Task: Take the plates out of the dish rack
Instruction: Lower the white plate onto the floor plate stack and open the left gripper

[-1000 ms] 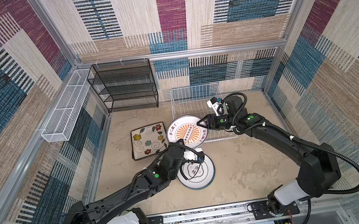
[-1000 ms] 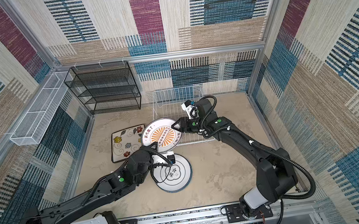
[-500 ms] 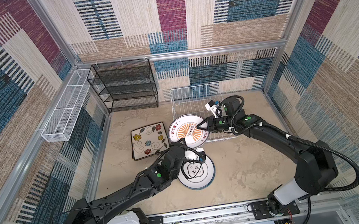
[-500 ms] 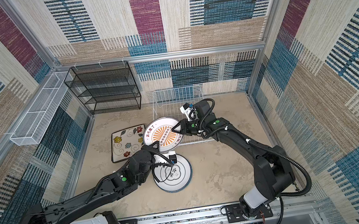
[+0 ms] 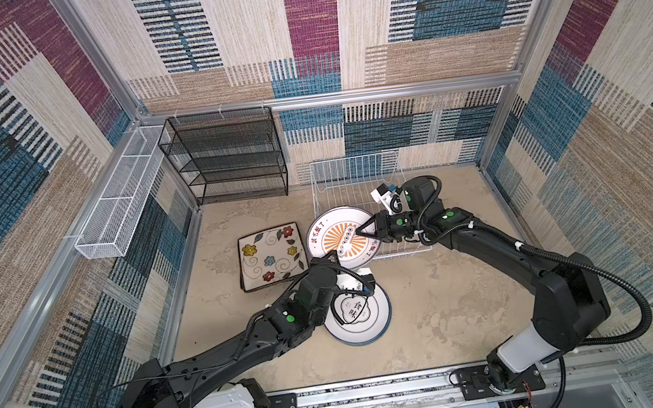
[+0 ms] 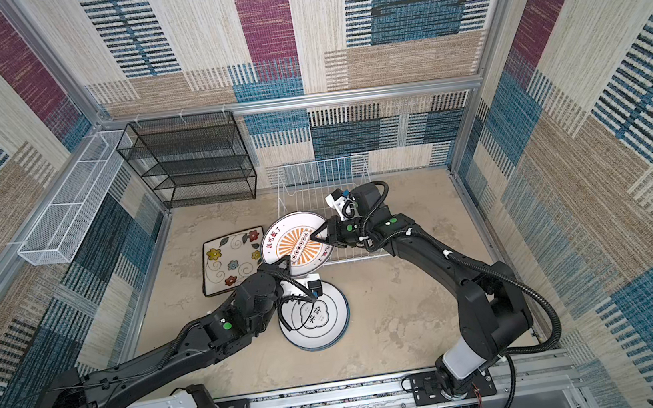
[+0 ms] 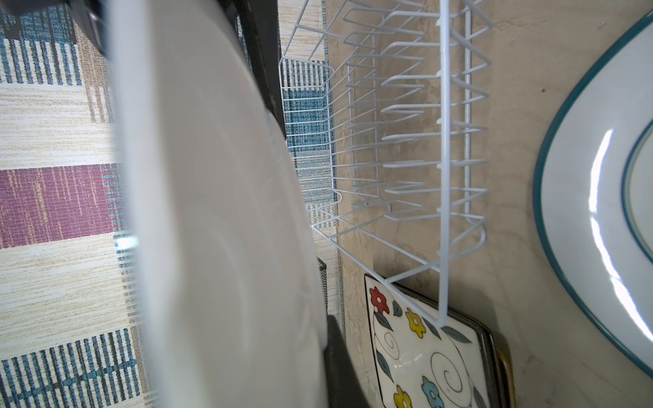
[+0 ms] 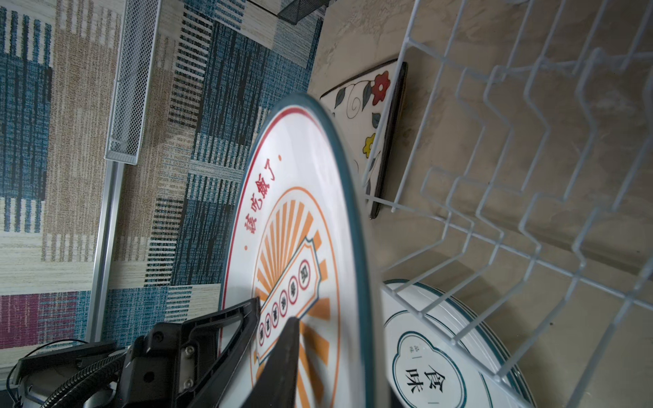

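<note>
Tilted at near-left corner of dish rack, orange sunburst plate has lower rim clamped in left gripper; right gripper jaws nearly together at its printed face, grip unclear; square floral plates and round plate stack lie on table outside rack

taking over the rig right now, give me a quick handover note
Left gripper: jaws shut on the lower rim of the orange sunburst plate, holding it on edge by the near left end of the dish rack.
Right gripper: jaws are at the same plate's printed face; whether they clamp it cannot be told.
Done: square floral plates lie on the table left of the rack; round plates are stacked in front of it. The rack's tines show no other plate.
Left: set the orange plate down, probably on the round stack.
</note>
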`<action>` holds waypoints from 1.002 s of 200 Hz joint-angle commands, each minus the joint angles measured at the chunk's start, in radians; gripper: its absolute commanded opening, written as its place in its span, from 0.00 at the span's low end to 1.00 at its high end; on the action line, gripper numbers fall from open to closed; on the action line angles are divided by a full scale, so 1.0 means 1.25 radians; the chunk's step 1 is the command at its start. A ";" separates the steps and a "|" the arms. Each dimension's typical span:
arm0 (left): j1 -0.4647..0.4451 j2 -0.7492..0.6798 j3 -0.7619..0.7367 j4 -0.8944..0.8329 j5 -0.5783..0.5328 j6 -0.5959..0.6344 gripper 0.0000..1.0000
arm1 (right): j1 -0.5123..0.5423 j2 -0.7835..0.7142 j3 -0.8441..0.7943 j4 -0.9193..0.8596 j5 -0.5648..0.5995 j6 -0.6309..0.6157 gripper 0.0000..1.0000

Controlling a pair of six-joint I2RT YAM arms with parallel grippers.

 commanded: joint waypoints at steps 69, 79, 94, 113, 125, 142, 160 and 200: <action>-0.001 -0.006 -0.014 0.054 0.007 -0.042 0.30 | 0.003 -0.017 0.001 0.063 -0.026 0.013 0.00; -0.001 -0.008 -0.015 0.054 0.008 -0.052 0.37 | 0.003 -0.024 -0.008 0.078 -0.022 0.026 0.00; 0.000 -0.008 -0.019 0.049 0.009 -0.063 0.48 | 0.003 -0.035 -0.021 0.107 -0.012 0.048 0.00; 0.000 -0.013 -0.018 0.034 0.007 -0.077 0.59 | 0.003 -0.051 -0.036 0.145 0.001 0.076 0.00; -0.001 -0.019 -0.017 0.021 0.006 -0.095 0.67 | 0.002 -0.059 -0.038 0.156 0.016 0.084 0.00; -0.001 -0.038 -0.004 -0.025 0.017 -0.146 0.79 | -0.001 -0.071 -0.041 0.171 0.043 0.090 0.00; -0.001 -0.076 -0.003 -0.049 0.041 -0.207 0.85 | -0.010 -0.083 -0.047 0.196 0.062 0.104 0.00; -0.001 -0.169 0.049 -0.154 0.084 -0.422 0.89 | -0.067 -0.113 -0.063 0.241 0.076 0.119 0.00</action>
